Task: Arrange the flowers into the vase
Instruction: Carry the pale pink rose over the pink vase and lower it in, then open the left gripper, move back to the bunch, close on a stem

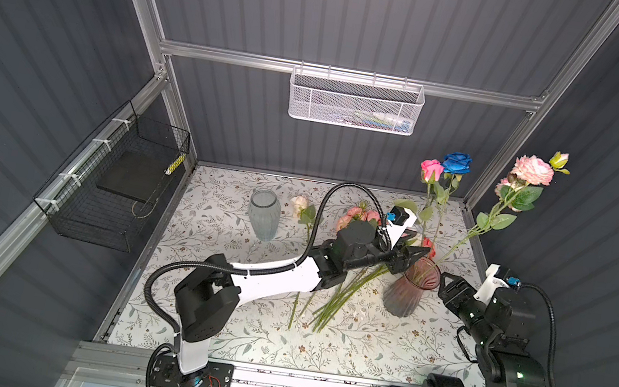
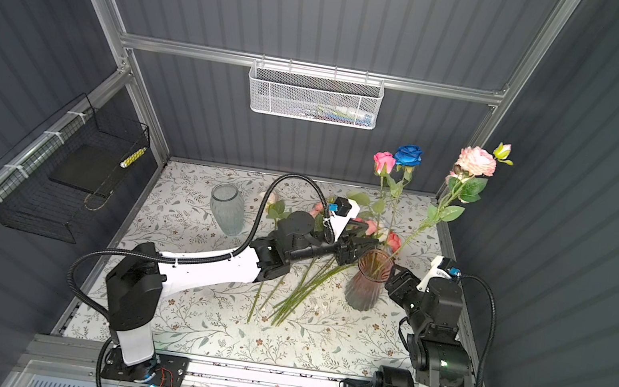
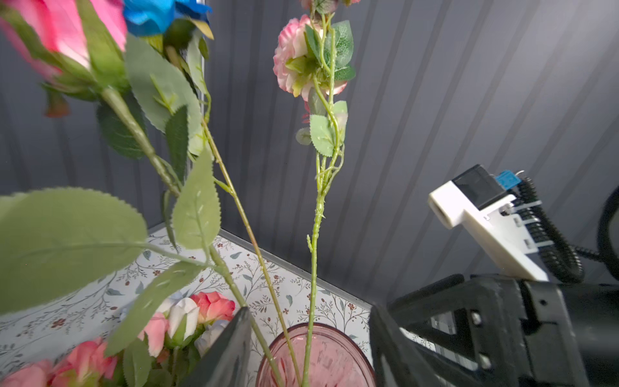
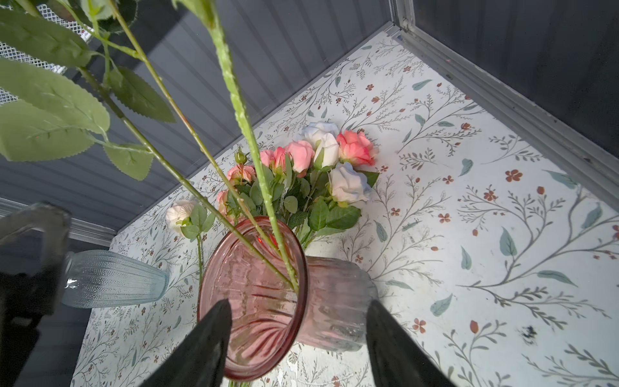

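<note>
Dark grey ribbed walls (image 1: 349, 11) close the booth on three sides, held in a bare aluminium frame (image 1: 236, 58). A white mesh basket (image 1: 314, 98) hangs from the crossbar on the back wall, with a few small items inside, too blurred to name. On the left wall a black wire basket (image 1: 94, 211) is tied to a slanting rail and holds a dark flat slab (image 1: 132, 175). The desk (image 1: 316, 351) wears a pale cover printed with leafy sprigs and small red-brown blossoms, evenly lit. A slotted metal rail (image 1: 311, 384) runs along its near edge.

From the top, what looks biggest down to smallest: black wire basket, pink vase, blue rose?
In a top view:
Largest: black wire basket
Then: pink vase
Smallest: blue rose, even though it stands nearer the camera.
</note>
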Robot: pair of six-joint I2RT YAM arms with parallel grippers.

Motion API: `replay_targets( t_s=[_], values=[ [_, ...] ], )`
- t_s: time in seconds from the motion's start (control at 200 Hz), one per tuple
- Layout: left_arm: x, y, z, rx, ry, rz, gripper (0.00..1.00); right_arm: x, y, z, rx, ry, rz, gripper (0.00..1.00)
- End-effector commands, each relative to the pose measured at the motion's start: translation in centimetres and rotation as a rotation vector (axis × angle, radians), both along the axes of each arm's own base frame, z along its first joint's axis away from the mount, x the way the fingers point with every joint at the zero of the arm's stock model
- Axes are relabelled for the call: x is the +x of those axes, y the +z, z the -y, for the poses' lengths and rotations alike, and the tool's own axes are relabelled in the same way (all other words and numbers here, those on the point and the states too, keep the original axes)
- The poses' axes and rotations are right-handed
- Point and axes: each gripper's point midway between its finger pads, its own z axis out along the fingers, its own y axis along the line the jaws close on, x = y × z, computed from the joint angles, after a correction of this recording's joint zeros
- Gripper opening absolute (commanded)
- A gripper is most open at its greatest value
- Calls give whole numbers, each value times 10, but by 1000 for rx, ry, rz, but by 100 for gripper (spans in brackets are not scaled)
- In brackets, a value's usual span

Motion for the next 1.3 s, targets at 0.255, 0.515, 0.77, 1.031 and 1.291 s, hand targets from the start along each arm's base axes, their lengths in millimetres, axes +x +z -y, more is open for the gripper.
replay_targets(
  t_s=[0.255,0.515,0.77,1.031,1.291],
  values=[
    [97,-92,-153,376,592,-318,60,-8,3,-4,2,24,1,65],
    [116,-218,-218,923,765,-529,59,-6,-2,-8,13,43,-15,65],
    [143,-279,-210,1009,732,-636,54,-5,-8,-8,5,47,-31,65],
    [135,-241,-186,870,591,-595,60,-2,-11,-6,0,43,-45,65],
    [111,-247,-132,858,347,-594,56,1,-10,-7,11,44,-46,65]
  ],
)
